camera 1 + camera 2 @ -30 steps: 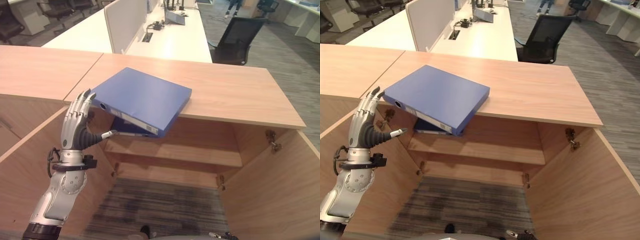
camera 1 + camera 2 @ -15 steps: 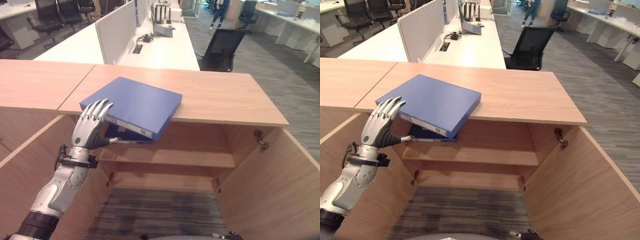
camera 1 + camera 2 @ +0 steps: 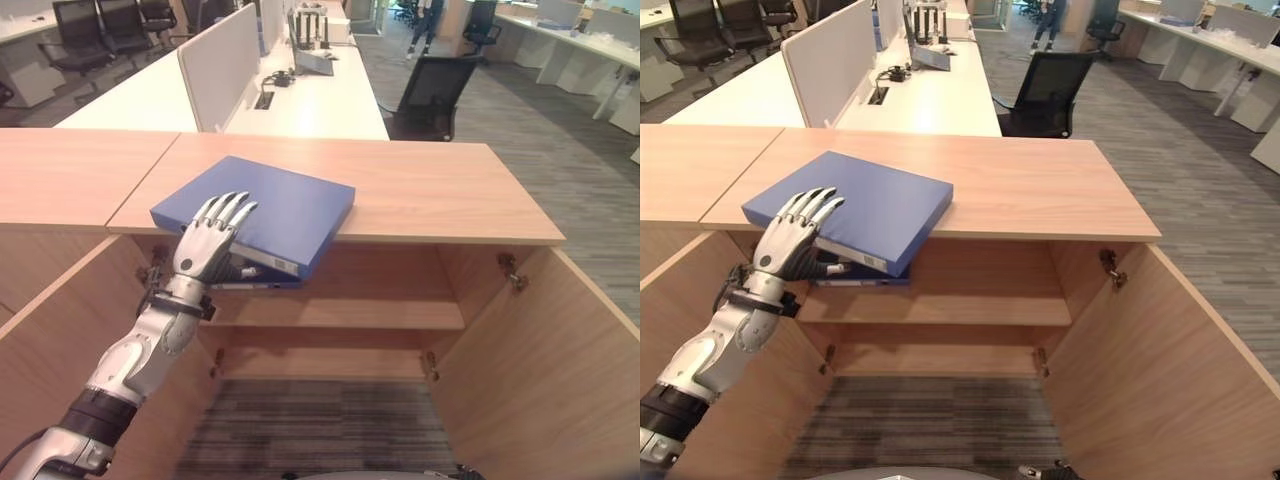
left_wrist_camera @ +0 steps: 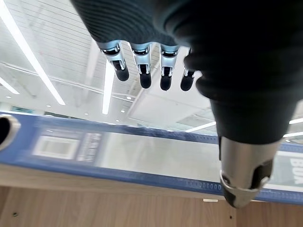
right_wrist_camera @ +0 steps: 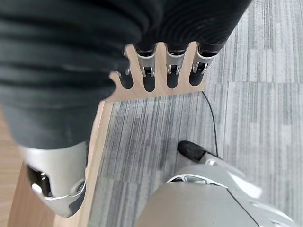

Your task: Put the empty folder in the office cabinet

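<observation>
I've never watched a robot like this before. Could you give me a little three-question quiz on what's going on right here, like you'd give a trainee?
1. True or false: the flat blue folder lies wholly inside the wooden cabinet.
2. Multiple choice: where are the left hand's fingers?
A. over the folder's top cover
B. on the cabinet's inner shelf
C. on the black office chair
3. Fill in: the cabinet's doors stand ____.

Key:
1. False. It lies on the cabinet's light wooden top, one corner jutting past the front edge.
2. A. The fingers hover over the cover, above the spine.
3. Open. The shelf inside is in plain sight.
</observation>
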Motion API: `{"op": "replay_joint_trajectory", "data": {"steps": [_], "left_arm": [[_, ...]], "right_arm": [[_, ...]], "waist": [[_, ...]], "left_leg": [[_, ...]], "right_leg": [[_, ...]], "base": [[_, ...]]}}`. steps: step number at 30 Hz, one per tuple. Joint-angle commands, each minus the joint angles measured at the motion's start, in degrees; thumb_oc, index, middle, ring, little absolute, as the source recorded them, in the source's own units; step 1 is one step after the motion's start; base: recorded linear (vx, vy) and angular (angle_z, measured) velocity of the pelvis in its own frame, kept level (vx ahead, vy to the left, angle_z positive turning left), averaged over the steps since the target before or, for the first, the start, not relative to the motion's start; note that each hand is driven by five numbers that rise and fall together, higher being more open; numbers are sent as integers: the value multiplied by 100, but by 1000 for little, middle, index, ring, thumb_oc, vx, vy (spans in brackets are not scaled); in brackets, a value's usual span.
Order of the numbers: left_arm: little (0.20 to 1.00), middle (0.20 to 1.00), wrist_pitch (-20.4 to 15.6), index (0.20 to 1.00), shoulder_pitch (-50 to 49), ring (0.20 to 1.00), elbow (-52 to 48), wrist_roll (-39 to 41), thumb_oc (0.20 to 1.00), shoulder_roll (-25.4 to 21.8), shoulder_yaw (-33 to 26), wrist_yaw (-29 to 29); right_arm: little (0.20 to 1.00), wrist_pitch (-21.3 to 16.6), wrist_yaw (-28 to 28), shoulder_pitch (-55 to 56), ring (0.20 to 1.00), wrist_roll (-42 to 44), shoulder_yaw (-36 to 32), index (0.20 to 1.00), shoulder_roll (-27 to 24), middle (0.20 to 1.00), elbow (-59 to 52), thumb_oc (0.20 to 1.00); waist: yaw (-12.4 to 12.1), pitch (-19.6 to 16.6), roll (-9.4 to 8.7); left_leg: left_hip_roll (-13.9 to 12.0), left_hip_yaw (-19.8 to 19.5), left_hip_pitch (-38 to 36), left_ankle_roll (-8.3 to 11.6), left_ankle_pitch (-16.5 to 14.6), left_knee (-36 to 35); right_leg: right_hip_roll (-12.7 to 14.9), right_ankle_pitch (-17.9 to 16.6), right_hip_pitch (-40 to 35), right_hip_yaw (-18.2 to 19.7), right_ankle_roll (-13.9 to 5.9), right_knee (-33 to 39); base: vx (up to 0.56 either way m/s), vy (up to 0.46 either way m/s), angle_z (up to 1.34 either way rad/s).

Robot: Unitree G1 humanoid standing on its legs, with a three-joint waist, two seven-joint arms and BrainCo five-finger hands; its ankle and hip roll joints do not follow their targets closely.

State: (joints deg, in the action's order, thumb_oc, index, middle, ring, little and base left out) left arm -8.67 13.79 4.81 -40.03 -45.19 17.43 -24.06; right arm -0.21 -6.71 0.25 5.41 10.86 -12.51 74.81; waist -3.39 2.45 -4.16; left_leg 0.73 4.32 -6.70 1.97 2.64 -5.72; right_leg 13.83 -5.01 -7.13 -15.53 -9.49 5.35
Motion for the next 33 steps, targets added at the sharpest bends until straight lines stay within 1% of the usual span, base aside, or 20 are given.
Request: {"op": "replay_joint_trajectory", "data": {"steps": [1, 3, 4, 14, 23, 26, 27, 28, 29, 30, 31, 32, 33], "left_arm": [[1000, 1000, 70, 1000, 665, 1000, 203, -253, 1000, -215, -82, -86], [1000, 1000, 92, 1000, 791, 1000, 291, -314, 1000, -231, 27, -79], [1000, 1000, 112, 1000, 922, 1000, 399, -399, 1000, -239, 190, -47], [1000, 1000, 211, 1000, 1495, 1000, 918, -645, 1000, -237, 827, 51], [1000, 1000, 282, 1000, 1661, 1000, 1149, -783, 1000, -258, 1015, 90], [1000, 1000, 365, 1000, 1703, 1000, 1290, -925, 1000, -260, 1072, 46], [1000, 1000, 547, 1000, 1763, 1000, 1593, -1005, 1000, -138, 1098, -18], [1000, 1000, 550, 1000, 1783, 1000, 1623, -1009, 1000, -121, 1118, -38], [1000, 1000, 630, 1000, 1834, 1000, 1765, -1050, 1000, -57, 1156, -54], [652, 652, 705, 652, 1934, 652, 1960, -1116, 652, 40, 1227, -67], [473, 473, 774, 473, 1972, 473, 2066, -1186, 473, 71, 1268, -74], [200, 200, 777, 200, 1991, 200, 2090, -1188, 200, 84, 1286, -88], [200, 200, 908, 200, 2029, 200, 2315, -1335, 200, 174, 1357, -94]], "right_arm": [[1000, 16, -28, -402, 1000, -122, 231, 1000, -152, 1000, 269, 1000], [1000, 14, -34, -416, 1000, -125, 244, 1000, -162, 1000, 273, 1000], [1000, 22, -22, -419, 1000, -136, 274, 1000, -175, 1000, 290, 1000], [1000, 31, -42, -441, 1000, -137, 316, 1000, -236, 1000, 315, 1000], [1000, 39, -40, -456, 1000, -155, 332, 1000, -250, 1000, 354, 1000], [1000, 41, -38, -459, 1000, -152, 341, 1000, -228, 1000, 365, 1000], [1000, 38, -46, -460, 1000, -166, 380, 1000, -214, 1000, 363, 1000], [1000, 38, -47, -459, 1000, -166, 375, 1000, -217, 1000, 363, 1000], [1000, 37, -59, -465, 1000, -162, 383, 1000, -214, 1000, 357, 1000], [1000, 44, -71, -480, 1000, -156, 384, 1000, -219, 1000, 364, 1000], [1000, 42, -78, -489, 1000, -160, 405, 1000, -218, 1000, 362, 1000], [1000, 42, -79, -489, 1000, -159, 398, 1000, -218, 1000, 362, 1000], [1000, 41, -91, -499, 1000, -168, 420, 1000, -211, 1000, 362, 1000]], "waist": [[-14, 104, -77], [3, 100, -69], [34, 90, -67], [116, 80, -35], [140, 78, -25], [146, 67, -22], [167, 59, -21], [163, 59, -18], [176, 59, -18], [184, 57, -17], [193, 54, -16], [187, 56, -16], [204, 55, -18]], "left_leg": [[223, -65, -62, -245, -802, 72], [226, -49, -73, -242, -805, 72], [227, -35, -94, -243, -812, 72], [224, 0, -145, -247, -829, 72], [216, 37, -181, -246, -839, 72], [217, 46, -201, -246, -847, 72], [219, 57, -205, -246, -846, 72], [219, 55, -204, -247, -846, 72], [223, 55, -206, -248, -845, 72], [227, 58, -208, -250, -846, 72], [229, 63, -210, -250, -847, 72], [229, 63, -209, -250, -847, 72], [230, 71, -216, -251, -850, 72]], "right_leg": [[423, -142, -34, -355, -424, -274], [420, -148, -35, -346, -426, -271], [420, -147, -43, -327, -432, -266], [418, -128, -61, -293, -433, -257], [411, -123, -89, -291, -435, -245], [409, -114, -102, -281, -436, -244], [409, -111, -106, -281, -437, -243], [409, -111, -106, -283, -437, -243], [406, -116, -104, -276, -437, -242], [406, -121, -103, -267, -437, -242], [404, -119, -102, -266, -436, -242], [404, -118, -101, -266, -436, -243], [402, -111, -104, -265, -436, -242]], "base": [[-5, 3, -7], [-2, 1, -2], [0, 0, 0], [0, 0, 0], [0, 0, 0], [0, 0, 0], [0, 0, 0], [0, 0, 0], [0, 0, 0], [0, 0, 0], [0, 0, 0], [0, 0, 0], [0, 0, 0]]}}
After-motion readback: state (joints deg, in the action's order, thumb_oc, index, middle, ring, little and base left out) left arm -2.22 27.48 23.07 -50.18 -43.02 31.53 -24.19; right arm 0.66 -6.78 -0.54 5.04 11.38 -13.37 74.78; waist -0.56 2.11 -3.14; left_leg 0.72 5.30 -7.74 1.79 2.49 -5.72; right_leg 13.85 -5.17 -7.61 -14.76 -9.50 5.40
